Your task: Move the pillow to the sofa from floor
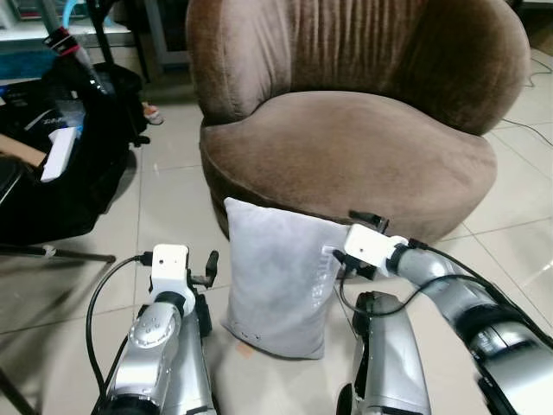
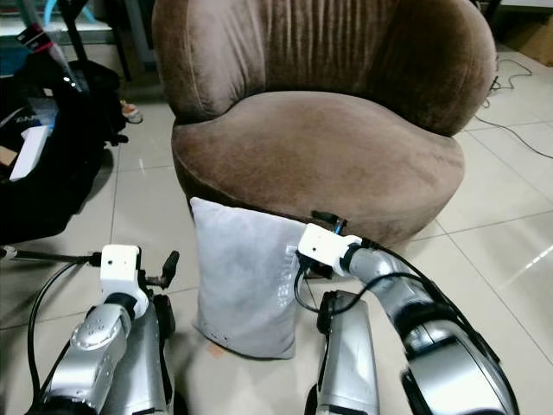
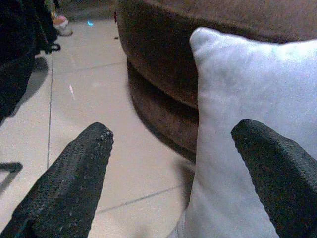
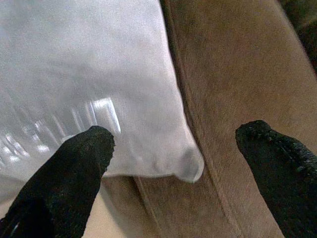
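A light grey pillow [image 1: 278,281] stands upright on the tiled floor, leaning against the base of a brown velvet round sofa [image 1: 346,151]. My right gripper [image 1: 352,242] is at the pillow's upper right corner, by the sofa's front edge. In the right wrist view it [image 4: 173,153] is open, one finger over the pillow [image 4: 84,74] and one over the sofa [image 4: 233,74]. My left gripper [image 1: 207,268] hovers just left of the pillow, low over the floor. It [image 3: 171,163] is open, and the pillow's left edge [image 3: 247,89] lies by one finger.
A black bag [image 1: 60,164] on a stand with a white item sits at the left. A shoe [image 1: 153,112] lies behind it. A cable [image 1: 525,82] runs on the tiles right of the sofa. Bare floor [image 1: 173,199] lies between bag and sofa.
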Controlling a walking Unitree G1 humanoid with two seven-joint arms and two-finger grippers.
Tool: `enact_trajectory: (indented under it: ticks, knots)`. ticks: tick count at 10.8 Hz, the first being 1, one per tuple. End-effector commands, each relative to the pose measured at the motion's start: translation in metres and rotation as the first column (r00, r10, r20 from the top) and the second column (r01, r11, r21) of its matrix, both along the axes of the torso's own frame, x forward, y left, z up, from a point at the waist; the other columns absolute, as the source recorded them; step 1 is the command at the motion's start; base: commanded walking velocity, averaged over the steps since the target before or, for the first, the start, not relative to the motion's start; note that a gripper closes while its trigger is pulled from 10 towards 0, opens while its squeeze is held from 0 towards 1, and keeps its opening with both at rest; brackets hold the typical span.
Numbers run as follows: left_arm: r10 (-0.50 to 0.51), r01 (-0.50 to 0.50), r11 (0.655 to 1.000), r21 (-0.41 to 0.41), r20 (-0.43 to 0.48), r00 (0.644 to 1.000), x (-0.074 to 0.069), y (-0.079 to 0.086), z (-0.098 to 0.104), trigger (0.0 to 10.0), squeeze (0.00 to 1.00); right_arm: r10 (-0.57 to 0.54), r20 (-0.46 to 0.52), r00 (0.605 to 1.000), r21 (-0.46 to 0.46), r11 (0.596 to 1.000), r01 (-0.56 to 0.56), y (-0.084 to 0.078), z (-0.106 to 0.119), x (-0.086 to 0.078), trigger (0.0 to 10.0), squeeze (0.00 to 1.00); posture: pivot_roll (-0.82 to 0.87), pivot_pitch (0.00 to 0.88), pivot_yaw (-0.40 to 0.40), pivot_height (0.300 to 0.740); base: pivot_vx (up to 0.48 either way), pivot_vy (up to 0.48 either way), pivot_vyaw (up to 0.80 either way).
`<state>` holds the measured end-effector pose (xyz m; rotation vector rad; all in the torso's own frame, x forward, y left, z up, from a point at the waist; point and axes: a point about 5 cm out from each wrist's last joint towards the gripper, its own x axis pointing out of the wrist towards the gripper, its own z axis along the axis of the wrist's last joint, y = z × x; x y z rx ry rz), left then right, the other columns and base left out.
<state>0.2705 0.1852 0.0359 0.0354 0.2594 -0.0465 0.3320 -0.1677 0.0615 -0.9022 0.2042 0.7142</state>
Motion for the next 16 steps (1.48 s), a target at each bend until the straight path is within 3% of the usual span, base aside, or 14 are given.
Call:
enact_trajectory:
  ticks: [1, 5, 10, 11, 16]
  knots:
    - [-0.017, 0.017, 1.0, 0.014, 0.037, 0.999, 0.007, -0.002, 0.009, 10.0, 0.0, -0.011, -0.003, 1.0, -0.034, 0.999, 0.011, 0.0, 0.0, 0.003, 10.0, 0.0, -0.03, 0.0, -0.036, 0.412, 0.0, 0.0, 0.0]
    - [-0.029, 0.028, 0.999, 0.021, 0.067, 0.997, 0.007, -0.006, 0.018, 10.0, 0.0, -0.011, -0.027, 1.0, -0.136, 0.991, 0.007, 0.015, -0.006, 0.008, 10.0, 0.0, 0.0, 0.0, -0.061, 0.412, 0.0, 0.0, 0.0]
    - [-0.016, 0.016, 1.0, 0.002, 0.104, 0.994, 0.001, -0.014, 0.028, 10.0, 0.0, -0.015, -0.073, 0.997, -0.22, 0.976, -0.002, 0.014, -0.018, 0.002, 10.0, 0.0, 0.01, 0.0, -0.119, 0.412, 0.0, 0.0, 0.0]
    - [-0.015, 0.016, 1.0, -0.003, 0.111, 0.994, -0.001, -0.017, 0.03, 10.0, 0.0, -0.002, -0.082, 0.997, -0.211, 0.977, -0.015, 0.014, -0.019, 0.001, 0.0, 0.0, 0.01, 0.0, -0.125, 0.412, 0.0, 0.0, 0.0]
    - [-0.021, 0.023, 1.0, -0.01, 0.129, 0.991, 0.0, -0.02, 0.039, 10.0, 0.0, -0.062, -0.091, 0.994, -0.15, 0.988, 0.048, 0.011, -0.019, 0.001, 0.0, 0.0, 0.0, 0.0, -0.124, 0.412, 0.0, 0.0, 0.0]
